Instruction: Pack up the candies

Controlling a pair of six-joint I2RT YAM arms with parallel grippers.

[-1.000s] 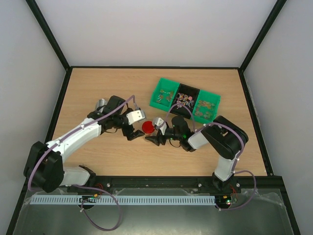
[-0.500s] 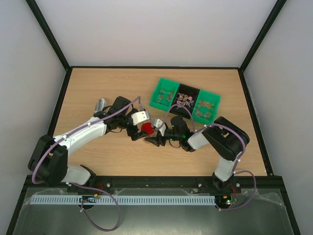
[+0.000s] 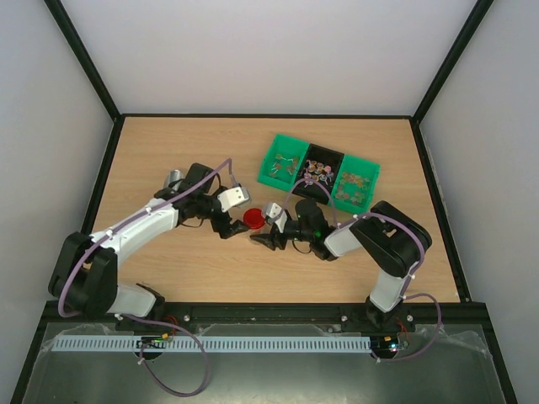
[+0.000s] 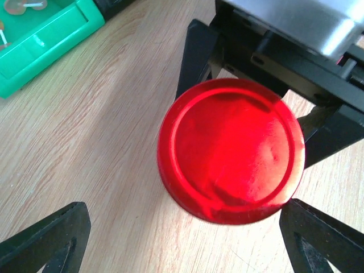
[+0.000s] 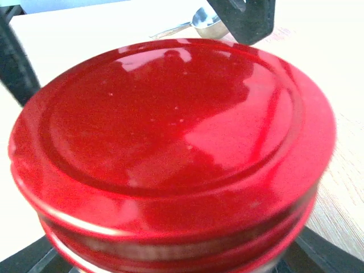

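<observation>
Two tools meet at the red lid [image 4: 230,151]: the right tool [image 3: 261,229] grasps its sides, and the released left tool [image 4: 185,227] should centre around it before closing.

Your overhead view is evenly lit with soft light from above, leaving only faint shadows under the arms on the tabletop [image 3: 168,151]. It's sharp enough too. Your left wrist cam is decent: the red lid [image 4: 230,151] is crisp, with pale glare streaks on the gloss. The right wrist cam is the rough one. The lid's too close and soft, the background's blown out white, the scoop [image 5: 205,23] is fuzzy, and the right pincer [image 5: 176,263] is just dark mush in the bottom corners.
</observation>
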